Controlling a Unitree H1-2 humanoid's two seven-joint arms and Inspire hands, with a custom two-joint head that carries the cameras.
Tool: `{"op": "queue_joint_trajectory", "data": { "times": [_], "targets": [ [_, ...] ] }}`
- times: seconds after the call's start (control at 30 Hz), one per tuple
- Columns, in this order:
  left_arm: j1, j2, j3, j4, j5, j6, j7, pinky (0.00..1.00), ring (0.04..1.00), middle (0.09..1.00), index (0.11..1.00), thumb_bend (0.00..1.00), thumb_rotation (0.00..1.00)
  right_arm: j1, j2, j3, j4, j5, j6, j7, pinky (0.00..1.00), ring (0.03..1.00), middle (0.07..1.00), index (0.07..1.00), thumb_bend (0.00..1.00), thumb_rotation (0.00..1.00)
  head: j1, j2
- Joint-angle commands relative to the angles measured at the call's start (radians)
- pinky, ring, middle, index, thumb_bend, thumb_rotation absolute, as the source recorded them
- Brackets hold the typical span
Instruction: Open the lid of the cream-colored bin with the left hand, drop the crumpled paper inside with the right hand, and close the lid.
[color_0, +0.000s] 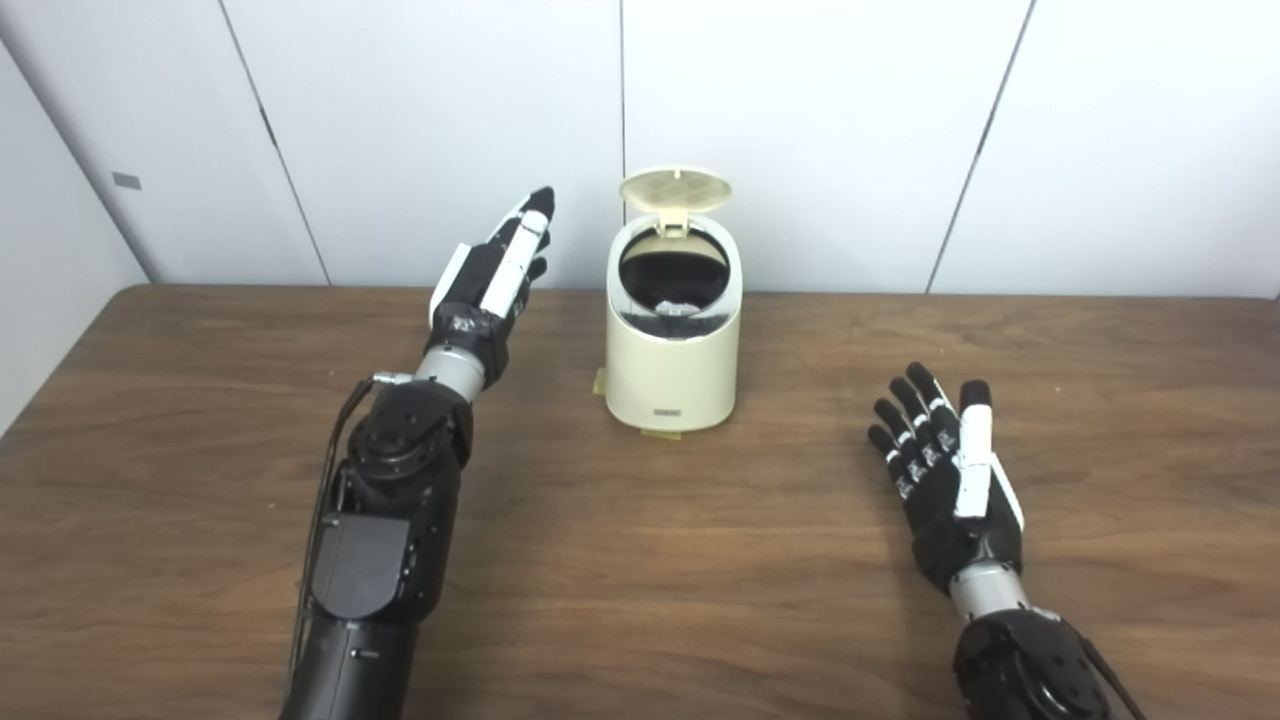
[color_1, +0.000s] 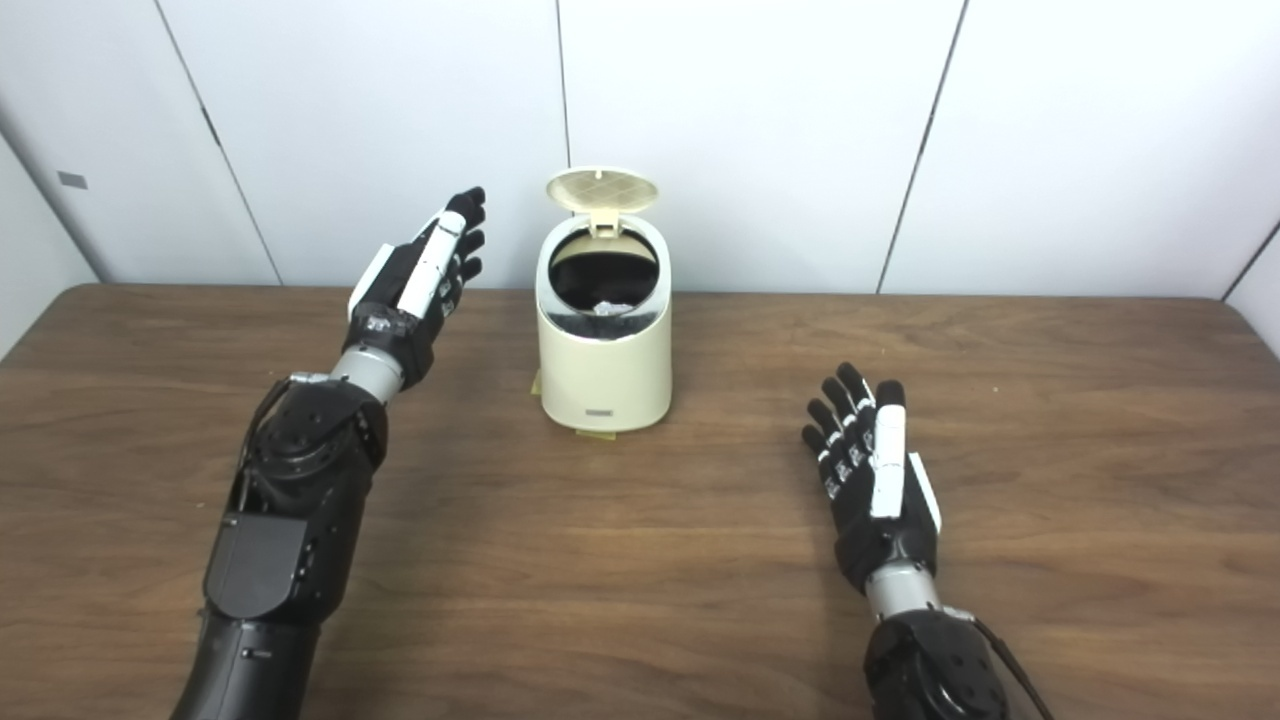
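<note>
White wall panels (color_0: 800, 130) with thin dark seams close off the far side, meeting the back edge of a broad brown wood-grain table (color_0: 640, 560). Most of the tabletop lies bare, with wide clear stretches at the front, the far left and the far right.

Near the back edge, about centre, stands the cream-colored bin (color_0: 672, 370), upright, on small yellowish tape tabs (color_0: 660, 433) at its base. Its round lid (color_0: 675, 189) is tipped up and back on its hinge, leaving the dark mouth uncovered. Down inside, a pale crumpled paper (color_0: 683, 306) shows against the dark interior.

Raised above the table just left of the bin, apart from it, the left hand (color_0: 497, 267) holds nothing, fingers extended and pointing toward the wall. Well to the right and nearer the front, the right hand (color_0: 945, 470) is low over the wood, fingers spread, empty.
</note>
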Motion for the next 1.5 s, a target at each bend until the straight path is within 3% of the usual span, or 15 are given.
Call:
{"op": "queue_joint_trajectory", "data": {
  "times": [0.0,0.13,0.37,0.83,1.0,1.2,1.33,1.4,1.47],
  "targets": [
    [-0.093,0.01,-0.003,-0.015,0.003,-0.012,-0.011,1.0,0.993,0.968,0.956,0.56,0.87,-0.023,0.005,0.009,-0.014,-0.001,-0.047,0.003,0.94,0.939,0.952,0.952,0.56,0.98,0.0,0.001],
    [-0.128,0.016,-0.02,-0.007,0.017,0.013,-0.018,1.0,0.984,0.958,0.922,0.55,0.89,-0.019,-0.002,0.021,-0.007,-0.011,-0.055,0.004,0.95,0.937,0.949,0.955,0.55,0.98,0.002,-0.002],
    [-0.178,0.028,-0.061,0.026,0.061,-0.008,-0.033,1.0,0.97,0.938,0.883,0.55,0.91,-0.018,-0.003,0.024,0.003,-0.021,-0.062,-0.004,0.94,0.935,0.944,0.953,0.56,0.95,0.002,-0.009],
    [-0.252,0.024,-0.106,0.064,0.095,-0.009,-0.073,1.0,0.968,0.931,0.855,0.52,0.95,-0.014,-0.014,0.063,0.026,-0.083,-0.104,-0.009,0.98,0.932,0.942,0.966,0.55,0.99,0.006,-0.004],
    [-0.254,0.035,-0.137,0.048,0.127,-0.019,-0.089,1.0,0.96,0.895,0.789,0.51,0.99,-0.015,-0.008,0.064,0.024,-0.095,-0.091,-0.023,0.97,0.925,0.935,0.966,0.55,0.98,-0.002,-0.002],
    [-0.248,0.083,-0.223,0.026,0.251,-0.086,-0.102,0.99,0.947,0.87,0.72,0.45,1.0,-0.021,0.003,0.056,0.038,-0.1,-0.088,-0.047,0.92,0.931,0.936,0.955,0.54,0.98,-0.016,-0.001],
    [-0.241,0.119,-0.298,0.0,0.386,-0.095,-0.094,1.0,0.948,0.868,0.671,0.49,0.98,-0.028,0.01,0.048,0.055,-0.108,-0.1,-0.072,0.93,0.961,0.977,0.968,0.5,0.99,-0.018,0.001],
    [-0.234,0.141,-0.333,-0.006,0.454,-0.133,-0.086,0.86,0.914,0.858,0.627,0.49,0.95,-0.033,0.008,0.048,0.065,-0.114,-0.11,-0.079,0.92,0.97,0.987,0.977,0.5,1.0,-0.018,0.003],
    [-0.236,0.169,-0.373,-0.008,0.526,-0.162,-0.095,0.83,0.925,0.868,0.604,0.51,0.97,-0.036,0.004,0.048,0.075,-0.116,-0.119,-0.08,0.91,0.973,0.989,0.983,0.5,1.0,-0.017,0.005]
  ]
}}
